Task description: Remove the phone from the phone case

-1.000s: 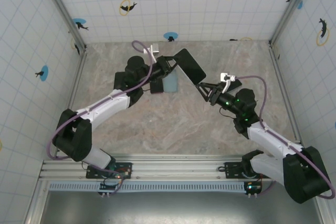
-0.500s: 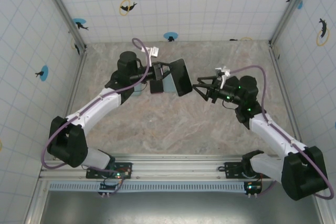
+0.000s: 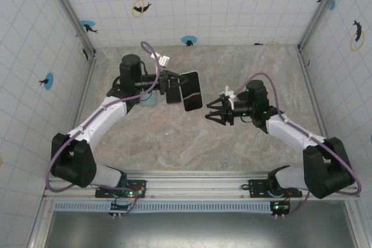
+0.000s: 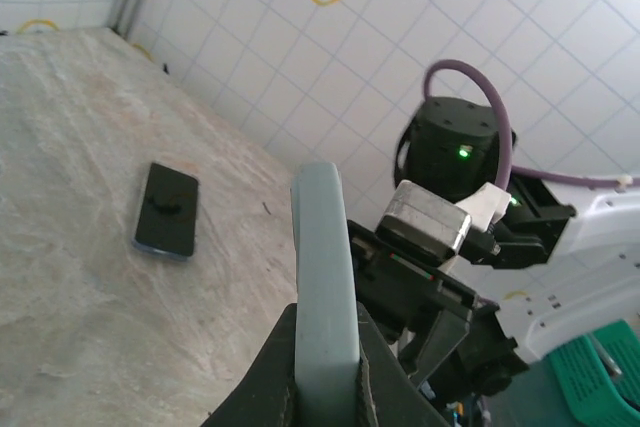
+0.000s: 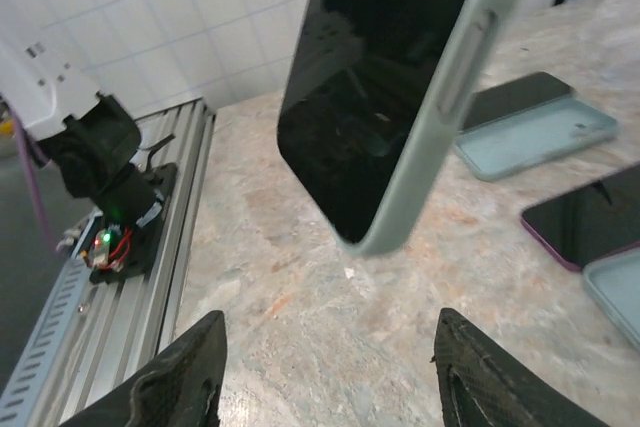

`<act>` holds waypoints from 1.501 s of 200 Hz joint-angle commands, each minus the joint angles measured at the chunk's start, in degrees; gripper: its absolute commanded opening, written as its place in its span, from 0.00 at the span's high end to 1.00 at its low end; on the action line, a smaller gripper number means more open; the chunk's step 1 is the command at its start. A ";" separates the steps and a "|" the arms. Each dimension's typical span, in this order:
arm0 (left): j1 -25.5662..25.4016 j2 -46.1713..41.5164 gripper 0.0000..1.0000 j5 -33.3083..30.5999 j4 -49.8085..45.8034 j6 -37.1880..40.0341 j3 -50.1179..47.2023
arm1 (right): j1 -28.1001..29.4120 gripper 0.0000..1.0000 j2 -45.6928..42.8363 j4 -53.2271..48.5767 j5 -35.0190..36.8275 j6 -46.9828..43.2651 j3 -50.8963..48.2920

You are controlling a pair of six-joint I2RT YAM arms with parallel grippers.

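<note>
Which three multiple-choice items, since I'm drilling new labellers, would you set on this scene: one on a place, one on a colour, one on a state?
1. Where is the cased phone?
A) flat on the table
B) held up by the left gripper
C) leaning on the back wall

2. What colour is its case?
A) red
B) yellow
C) pale blue-green

3. How is the right gripper?
A) open, holding nothing
B) shut on the phone
C) shut on a cable

Answers:
1. B, the left gripper clamps one end of it in mid-air.
2. C, the right wrist view shows the pale rim around the dark screen.
3. A, its fingers stand apart, short of the phone.
</note>
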 commanded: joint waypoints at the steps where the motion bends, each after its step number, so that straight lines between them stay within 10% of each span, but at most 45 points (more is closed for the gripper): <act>1: -0.25 -1.17 1.00 5.95 0.22 2.11 0.89 | 2.37 0.45 1.99 -4.38 -0.32 -9.12 4.33; 172: 0.09 -2.92 1.00 5.24 -2.26 2.78 -0.39 | 6.40 0.82 9.32 -14.54 -4.84 -18.47 12.55; 300: 0.10 -5.16 1.00 6.60 -2.32 -0.57 -3.34 | 8.14 0.90 7.14 -4.47 2.02 -12.53 12.20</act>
